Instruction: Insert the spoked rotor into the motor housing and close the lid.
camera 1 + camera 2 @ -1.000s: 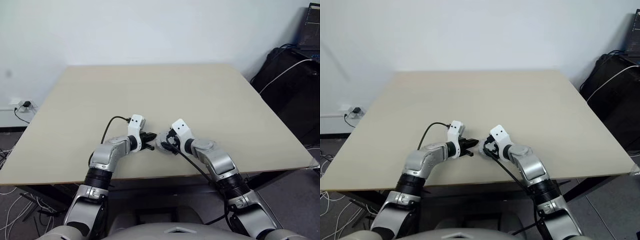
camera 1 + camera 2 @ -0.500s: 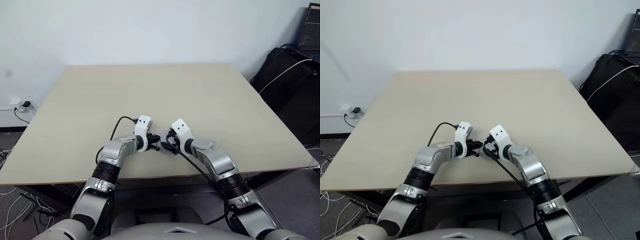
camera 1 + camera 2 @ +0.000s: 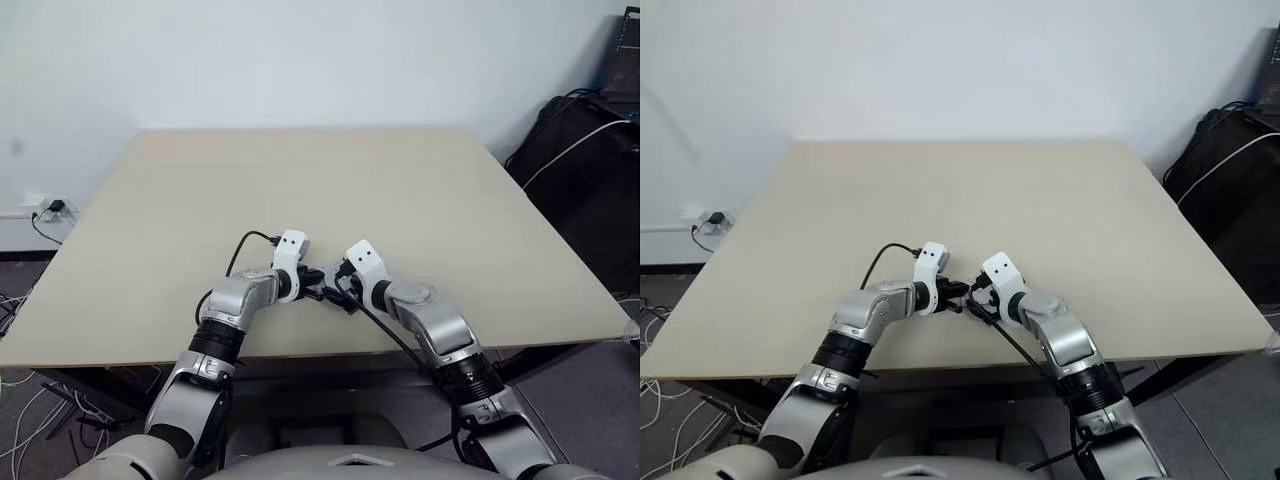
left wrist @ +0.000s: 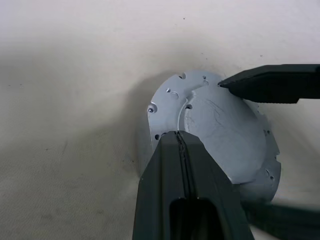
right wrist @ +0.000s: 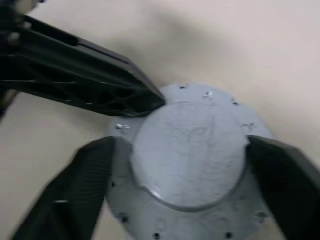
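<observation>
Near the table's [image 3: 150, 230] front edge, the closed left gripper [image 4: 181, 141] touched the lid [image 5: 187, 150]; the right gripper [image 5: 182, 175] straddled it, fingers spread.

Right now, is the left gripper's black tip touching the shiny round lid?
Touching. In the right wrist view the shut left gripper presses its tip onto the lid at the raised centre's edge, with no gap between them.
</observation>
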Controlling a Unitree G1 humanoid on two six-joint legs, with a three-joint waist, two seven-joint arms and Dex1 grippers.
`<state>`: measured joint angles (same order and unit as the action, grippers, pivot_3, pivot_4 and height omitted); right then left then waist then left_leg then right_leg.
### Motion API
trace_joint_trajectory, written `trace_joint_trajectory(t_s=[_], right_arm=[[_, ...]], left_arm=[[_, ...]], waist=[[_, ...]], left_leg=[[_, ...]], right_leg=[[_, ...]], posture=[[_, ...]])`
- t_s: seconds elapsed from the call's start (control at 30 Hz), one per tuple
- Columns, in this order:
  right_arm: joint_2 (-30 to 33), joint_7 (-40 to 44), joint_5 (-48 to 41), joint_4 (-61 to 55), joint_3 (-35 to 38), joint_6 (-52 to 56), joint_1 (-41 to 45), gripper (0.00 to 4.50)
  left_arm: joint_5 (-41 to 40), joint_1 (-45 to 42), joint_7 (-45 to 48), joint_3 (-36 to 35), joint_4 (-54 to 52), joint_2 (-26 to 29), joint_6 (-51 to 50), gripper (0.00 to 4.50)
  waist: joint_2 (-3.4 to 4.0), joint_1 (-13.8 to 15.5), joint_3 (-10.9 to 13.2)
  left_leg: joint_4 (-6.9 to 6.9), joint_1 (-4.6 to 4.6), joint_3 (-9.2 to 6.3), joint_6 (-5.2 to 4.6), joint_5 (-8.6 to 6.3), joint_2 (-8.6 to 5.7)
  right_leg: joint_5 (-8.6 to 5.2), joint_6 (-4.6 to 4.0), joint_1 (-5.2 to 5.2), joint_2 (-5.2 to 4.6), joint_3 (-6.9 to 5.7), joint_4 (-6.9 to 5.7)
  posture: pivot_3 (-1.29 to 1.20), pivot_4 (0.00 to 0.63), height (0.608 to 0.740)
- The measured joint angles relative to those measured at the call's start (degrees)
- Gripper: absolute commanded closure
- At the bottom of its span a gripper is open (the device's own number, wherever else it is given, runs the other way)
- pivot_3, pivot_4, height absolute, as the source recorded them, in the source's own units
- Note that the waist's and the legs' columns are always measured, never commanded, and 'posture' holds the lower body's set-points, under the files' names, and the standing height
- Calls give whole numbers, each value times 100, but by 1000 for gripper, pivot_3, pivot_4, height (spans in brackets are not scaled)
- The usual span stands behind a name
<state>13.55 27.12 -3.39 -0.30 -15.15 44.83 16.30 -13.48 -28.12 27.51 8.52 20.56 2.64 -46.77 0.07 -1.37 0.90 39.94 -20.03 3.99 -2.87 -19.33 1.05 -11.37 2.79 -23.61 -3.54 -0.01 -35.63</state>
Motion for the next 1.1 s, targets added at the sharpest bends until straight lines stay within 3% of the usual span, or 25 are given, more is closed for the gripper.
trace_joint_trajectory(t_s=[0.43, 0.63, 0.73, 0.87, 1.1], right_arm=[[510, -80, -84, -1140, 140, 475, -687, 18], [656, 191, -607, -1786, 555, 583, -1138, 18], [416, 248, -1063, -1969, 985, 595, -1232, 18], [-481, -230, -1685, -1648, 1989, 906, -1169, 18], [-989, -870, -2085, -739, 2747, 1303, -847, 18]], left_arm=[[2, 12, 74, 70, -26, -19, 17, 4500], [1, 50, 134, 105, -54, -14, 95, 4500], [1, 61, 156, 115, -62, -13, 109, 4500], [1, 69, 195, 116, -64, -6, 115, 4500], [4, 77, 236, 114, -71, 6, 122, 4500]], waist=[[1, 54, 0], [1, 66, -1], [0, 71, -1], [1, 76, -2], [7, 70, -4]], left_leg=[[0, -12, -9, -13, -9, -7], [0, -28, -20, -13, -8, -11], [0, -35, -27, -13, -8, -13], [0, -41, -35, -2, -2, -13], [0, -45, -34, 0, -1, -16]], right_leg=[[3, 7, 9, -5, -6, 36], [9, 15, 9, -5, -11, 61], [11, 18, 9, -5, -15, 69], [14, 21, 8, -5, -21, 69], [15, 22, 3, -7, -20, 69]], posture=[[0, 0, 740], [0, 0, 740], [0, 0, 740], [0, 0, 740], [0, 0, 740]])
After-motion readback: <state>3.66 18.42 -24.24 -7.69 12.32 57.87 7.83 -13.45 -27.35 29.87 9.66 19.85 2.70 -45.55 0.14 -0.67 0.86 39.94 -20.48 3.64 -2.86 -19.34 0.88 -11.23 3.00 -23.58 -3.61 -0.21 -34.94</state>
